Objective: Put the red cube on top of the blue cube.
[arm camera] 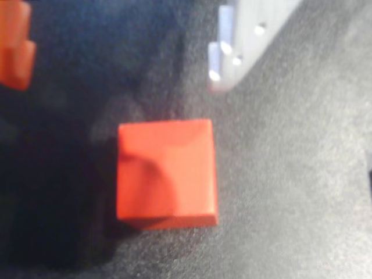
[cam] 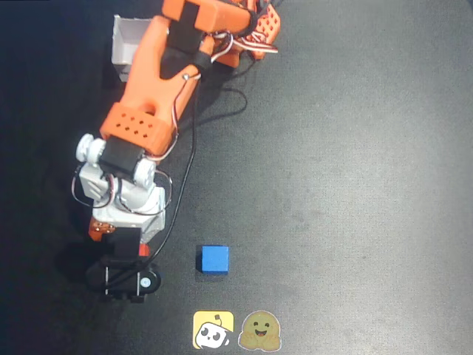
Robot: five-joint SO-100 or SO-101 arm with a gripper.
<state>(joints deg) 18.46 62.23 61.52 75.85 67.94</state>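
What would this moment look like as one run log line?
phase: reach | claw: above red cube, no grasp seen | blue cube: on table, apart, bare top | stack: not done

From the overhead view we look straight down on the dark worktop (cam: 355,148), taking in the whole arm (cam: 151,89). From the wrist view we look down from very near at the red cube (arm camera: 167,173), slightly blurred. We cannot pick out that cube from overhead.
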